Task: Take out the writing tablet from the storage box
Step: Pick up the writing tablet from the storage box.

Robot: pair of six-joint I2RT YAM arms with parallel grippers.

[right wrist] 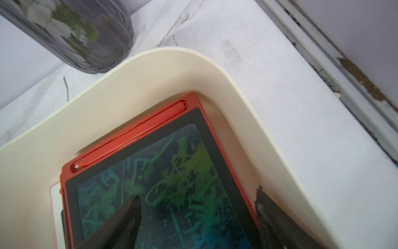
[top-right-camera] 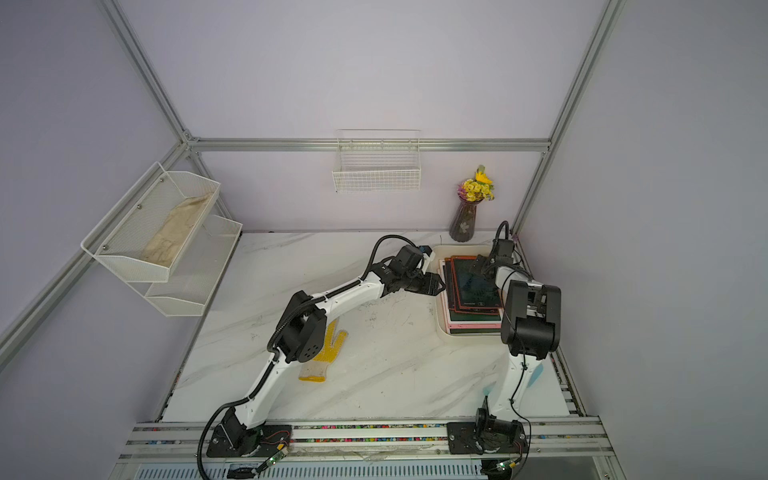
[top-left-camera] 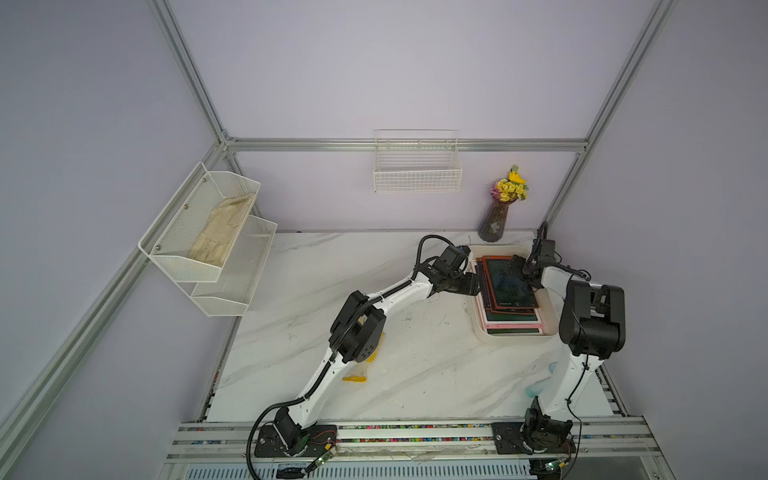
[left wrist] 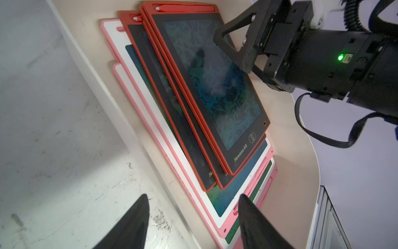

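Note:
The storage box [top-left-camera: 550, 309], a shallow cream tray, sits at the table's far right in both top views [top-right-camera: 469, 337]. It holds a stack of writing tablets: red-framed ones on top [top-left-camera: 509, 284] [left wrist: 215, 86] and pink-and-white ones [left wrist: 150, 120] beneath. My left gripper [top-left-camera: 473, 284] [left wrist: 193, 196] is open at the box's left wall [left wrist: 90, 71], with one finger over the table and the other over the pink tablets. My right gripper [top-left-camera: 519, 266] [right wrist: 197, 194] is open at the top red tablet's [right wrist: 172, 183] far right edge. One of its fingers is over the screen, the other between the frame and the box wall [right wrist: 172, 64].
A dark vase of yellow flowers [top-left-camera: 496, 220] [right wrist: 75, 32] stands just behind the box. A white wire basket [top-left-camera: 417, 166] hangs on the back wall and a white mesh shelf [top-left-camera: 208, 237] on the left wall. A yellow glove [top-right-camera: 328, 353] lies under the left arm.

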